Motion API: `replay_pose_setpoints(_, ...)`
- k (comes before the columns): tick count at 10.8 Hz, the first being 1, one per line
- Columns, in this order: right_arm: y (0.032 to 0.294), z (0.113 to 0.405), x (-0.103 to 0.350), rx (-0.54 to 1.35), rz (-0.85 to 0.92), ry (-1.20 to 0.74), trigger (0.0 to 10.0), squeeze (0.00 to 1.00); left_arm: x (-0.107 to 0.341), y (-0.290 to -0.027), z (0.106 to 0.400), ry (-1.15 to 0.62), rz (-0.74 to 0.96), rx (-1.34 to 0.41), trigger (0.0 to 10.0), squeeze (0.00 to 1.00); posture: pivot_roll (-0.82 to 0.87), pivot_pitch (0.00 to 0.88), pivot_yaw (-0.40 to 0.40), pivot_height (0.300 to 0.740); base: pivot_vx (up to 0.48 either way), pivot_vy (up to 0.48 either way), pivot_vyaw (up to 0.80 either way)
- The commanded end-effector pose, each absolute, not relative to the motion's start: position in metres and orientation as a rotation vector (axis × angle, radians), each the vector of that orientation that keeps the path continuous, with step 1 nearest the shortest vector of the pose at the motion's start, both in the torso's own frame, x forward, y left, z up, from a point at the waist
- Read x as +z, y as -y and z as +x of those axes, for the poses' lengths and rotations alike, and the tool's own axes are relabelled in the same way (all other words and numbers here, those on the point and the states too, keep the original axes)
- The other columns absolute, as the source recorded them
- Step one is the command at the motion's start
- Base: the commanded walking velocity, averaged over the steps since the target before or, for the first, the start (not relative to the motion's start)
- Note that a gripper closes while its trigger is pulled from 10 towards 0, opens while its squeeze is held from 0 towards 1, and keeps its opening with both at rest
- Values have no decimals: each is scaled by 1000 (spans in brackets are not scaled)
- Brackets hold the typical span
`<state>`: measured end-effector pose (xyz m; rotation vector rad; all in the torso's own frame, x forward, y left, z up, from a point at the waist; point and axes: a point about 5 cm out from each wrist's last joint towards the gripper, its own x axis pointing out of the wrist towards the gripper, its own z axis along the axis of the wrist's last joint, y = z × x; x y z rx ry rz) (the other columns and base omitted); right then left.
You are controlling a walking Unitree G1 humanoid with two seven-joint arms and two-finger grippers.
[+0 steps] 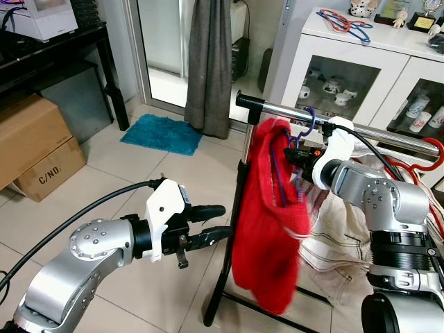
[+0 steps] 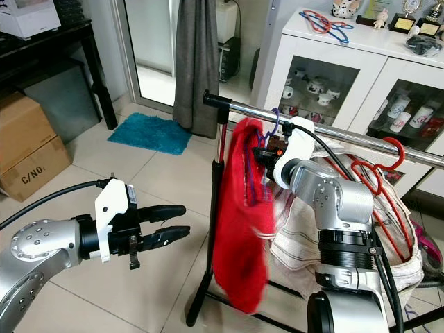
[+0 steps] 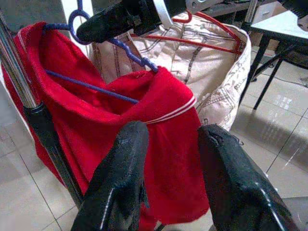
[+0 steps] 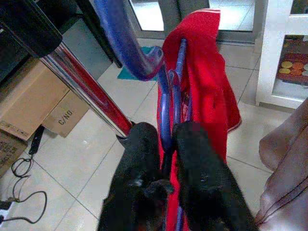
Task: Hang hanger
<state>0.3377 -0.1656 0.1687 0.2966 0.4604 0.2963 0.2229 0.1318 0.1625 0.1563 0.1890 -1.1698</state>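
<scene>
The blue hanger (image 4: 166,103), carrying a red garment (image 1: 267,229), has its hook over the chrome rail (image 1: 388,134) of the clothes rack, near the rail's left end. The right gripper (image 4: 166,144) is closed on the hanger's neck just below the hook; the right wrist view shows the blue wire pinched between both fingers. The left gripper (image 1: 211,223) is held beside the garment, apart from it, fingers parted and holding nothing. The left wrist view shows a beige cloth (image 3: 211,62) on a red hanger (image 3: 192,41) behind.
</scene>
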Motion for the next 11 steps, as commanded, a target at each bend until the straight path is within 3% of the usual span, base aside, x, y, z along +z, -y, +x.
replay_pose_setpoints(1, 165, 338, 176, 302, 307, -430, 0, 0, 163, -130, 223, -191, 162, -1184, 10000, 0, 35, 0, -53, 740, 0, 0, 0)
replay_pose_setpoints(6, 164, 333, 185, 331, 258, -326, 0, 0, 162, -129, 227, -174, 161, -1134, 10000, 0, 30, 0, -50, 740, 0, 0, 0)
replay_pose_setpoints(9, 176, 314, 203, 347, 199, -211, 0, 0, 162, -138, 249, -108, 169, -833, 10000, 0, 22, 0, -59, 740, 0, 0, 0)
replay_pose_setpoints(11, 178, 288, 193, 384, 60, -233, 0, 0, 158, -136, 245, -101, 135, -774, 10000, 0, 14, 0, -63, 740, 0, 0, 0)
